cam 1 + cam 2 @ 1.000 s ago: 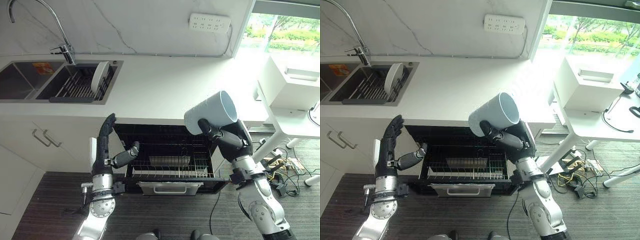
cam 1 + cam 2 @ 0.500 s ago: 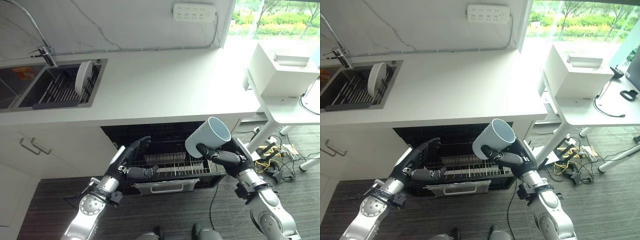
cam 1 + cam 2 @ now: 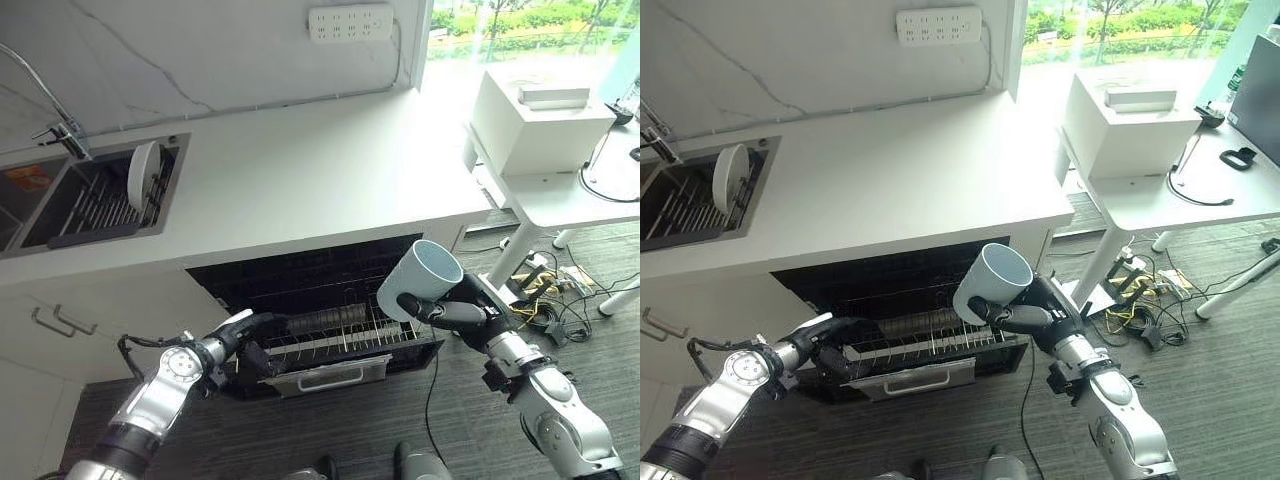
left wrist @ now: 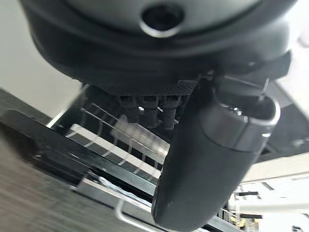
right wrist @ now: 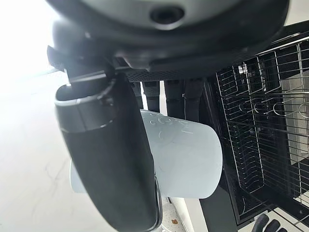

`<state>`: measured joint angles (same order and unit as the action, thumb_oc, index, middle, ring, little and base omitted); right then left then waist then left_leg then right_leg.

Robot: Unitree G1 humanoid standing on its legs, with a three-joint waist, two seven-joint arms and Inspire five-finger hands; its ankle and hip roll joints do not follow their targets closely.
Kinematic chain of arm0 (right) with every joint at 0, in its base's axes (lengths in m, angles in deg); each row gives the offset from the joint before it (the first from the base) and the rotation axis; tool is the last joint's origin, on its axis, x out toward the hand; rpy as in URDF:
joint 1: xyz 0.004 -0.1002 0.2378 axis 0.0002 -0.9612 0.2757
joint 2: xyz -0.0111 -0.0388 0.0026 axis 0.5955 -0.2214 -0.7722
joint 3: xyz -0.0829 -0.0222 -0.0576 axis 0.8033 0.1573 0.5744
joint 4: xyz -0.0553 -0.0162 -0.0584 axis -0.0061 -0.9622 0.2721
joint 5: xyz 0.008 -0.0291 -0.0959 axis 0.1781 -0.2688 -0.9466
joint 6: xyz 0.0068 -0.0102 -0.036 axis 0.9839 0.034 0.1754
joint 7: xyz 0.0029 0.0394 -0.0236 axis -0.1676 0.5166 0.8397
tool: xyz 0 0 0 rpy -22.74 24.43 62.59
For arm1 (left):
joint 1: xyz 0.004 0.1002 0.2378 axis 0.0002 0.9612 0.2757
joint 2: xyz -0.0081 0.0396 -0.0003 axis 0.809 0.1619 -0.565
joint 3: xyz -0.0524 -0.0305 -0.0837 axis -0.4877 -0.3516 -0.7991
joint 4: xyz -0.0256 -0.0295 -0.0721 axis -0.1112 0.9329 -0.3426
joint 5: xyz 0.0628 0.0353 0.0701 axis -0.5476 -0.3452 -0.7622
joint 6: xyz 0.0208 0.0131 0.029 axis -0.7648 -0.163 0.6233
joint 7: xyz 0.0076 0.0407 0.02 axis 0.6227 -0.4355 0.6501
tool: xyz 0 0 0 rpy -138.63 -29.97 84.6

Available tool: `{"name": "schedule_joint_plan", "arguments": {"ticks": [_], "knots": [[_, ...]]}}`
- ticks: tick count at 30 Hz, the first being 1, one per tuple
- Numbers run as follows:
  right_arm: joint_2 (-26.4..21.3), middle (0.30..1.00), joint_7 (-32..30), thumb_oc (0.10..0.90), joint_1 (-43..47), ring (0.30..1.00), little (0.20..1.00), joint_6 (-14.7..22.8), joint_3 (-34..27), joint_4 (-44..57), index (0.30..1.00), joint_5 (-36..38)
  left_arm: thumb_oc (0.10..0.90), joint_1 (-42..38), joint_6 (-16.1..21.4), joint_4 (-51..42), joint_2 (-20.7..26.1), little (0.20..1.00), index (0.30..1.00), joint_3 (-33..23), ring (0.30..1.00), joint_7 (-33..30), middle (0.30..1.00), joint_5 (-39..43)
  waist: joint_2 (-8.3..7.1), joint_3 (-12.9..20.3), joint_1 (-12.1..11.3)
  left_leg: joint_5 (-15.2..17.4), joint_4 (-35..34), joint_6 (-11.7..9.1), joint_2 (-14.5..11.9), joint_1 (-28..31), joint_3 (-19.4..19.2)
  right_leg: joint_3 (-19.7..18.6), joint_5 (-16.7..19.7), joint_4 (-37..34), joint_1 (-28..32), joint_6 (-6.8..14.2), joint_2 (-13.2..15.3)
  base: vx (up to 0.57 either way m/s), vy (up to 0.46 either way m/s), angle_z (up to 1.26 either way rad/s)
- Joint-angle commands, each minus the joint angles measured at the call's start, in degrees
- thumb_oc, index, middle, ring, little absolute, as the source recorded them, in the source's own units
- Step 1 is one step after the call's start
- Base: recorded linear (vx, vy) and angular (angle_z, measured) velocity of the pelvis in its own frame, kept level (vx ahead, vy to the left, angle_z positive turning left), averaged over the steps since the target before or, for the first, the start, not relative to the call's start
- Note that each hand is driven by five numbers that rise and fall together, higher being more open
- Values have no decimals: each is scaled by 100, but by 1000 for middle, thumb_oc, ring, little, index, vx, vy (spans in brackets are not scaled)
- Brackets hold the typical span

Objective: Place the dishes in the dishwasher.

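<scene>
At the far left end of the white countertop, a sink held a dark drying rack, and one white plate stood on edge in that rack against the sink's right wall. A chrome faucet rose at the sink's back edge.

Below the countertop's front edge, the dishwasher stood open, and its wire rack was drawn out over the dark floor. A ribbed metal holder lay in the middle of the rack.

The left hand sat at the rack's front left corner. Its fingers were spread open, reaching out over the rack.

The right hand was held above the rack's front right corner. Its fingers and thumb were wrapped round a pale blue mug, which was tilted with its open mouth facing up and to the right. The mug was clear of the rack and touched nothing but the hand. The right wrist view showed the thumb laid across the mug's side wall, with the rack beyond.

On the wall above the countertop's back edge, a white power strip was mounted. To the right of the countertop, a white box rested on a white desk.
</scene>
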<state>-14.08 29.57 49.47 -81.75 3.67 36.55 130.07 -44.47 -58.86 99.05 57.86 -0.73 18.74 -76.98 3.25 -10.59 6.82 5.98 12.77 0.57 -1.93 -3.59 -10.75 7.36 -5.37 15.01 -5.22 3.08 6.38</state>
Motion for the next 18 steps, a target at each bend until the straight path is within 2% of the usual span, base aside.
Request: {"name": "schedule_joint_plan", "arguments": {"ticks": [1,4,7,10,11,14,15,18], "knots": [[49,300,354,400,655,300,300,403,-199,586,300,-41,800,-336,-1,-79,89,900,900,83,900,270,900,-653,4,416,23,781,442,-159,-321,182,-210,-77,-421,218,7,339,-97,16,2,-4],[52,300,392,400,657,300,300,325,-204,630,300,-65,800,-381,26,197,12,900,900,219,900,560,900,-890,0,434,46,802,442,-151,-323,202,-254,-95,-434,218,21,340,-108,5,0,-1],[51,300,455,400,685,300,300,259,-207,637,300,-86,800,-373,-303,432,-149,900,900,492,900,1487,900,-1034,-4,438,74,824,442,-142,-321,225,-284,-108,-429,218,24,346,-113,12,1,-3],[82,300,469,400,723,300,300,224,-151,623,300,-113,800,-362,-763,692,-343,900,900,705,900,2311,900,-948,-4,443,115,838,442,-131,-323,243,-310,-134,-433,218,21,348,-126,18,2,-4],[125,300,481,400,752,300,300,224,-79,574,300,-168,800,-347,-1001,915,-473,900,900,818,900,2756,900,-951,8,455,139,856,442,-119,-325,254,-331,-150,-444,218,20,348,-136,22,13,-5],[117,300,508,400,793,300,300,160,-45,573,300,-175,800,-312,-1186,1151,-538,900,900,1004,900,3470,900,-1035,23,452,191,872,442,-113,-324,273,-372,-179,-455,218,21,354,-149,21,20,-7],[108,300,502,400,823,300,300,126,-11,571,300,-176,800,-300,-1303,1205,-552,900,900,1110,900,3890,900,-1018,35,428,219,924,442,-107,-319,332,-379,-182,-494,218,75,366,-152,34,24,-12],[94,300,529,400,880,300,300,78,8,556,300,-174,800,-290,-1378,1202,-510,900,900,1290,900,4650,900,-1162,54,419,250,910,442,-93,-313,322,-408,-200,-468,218,49,355,-158,7,14,-10]]}}
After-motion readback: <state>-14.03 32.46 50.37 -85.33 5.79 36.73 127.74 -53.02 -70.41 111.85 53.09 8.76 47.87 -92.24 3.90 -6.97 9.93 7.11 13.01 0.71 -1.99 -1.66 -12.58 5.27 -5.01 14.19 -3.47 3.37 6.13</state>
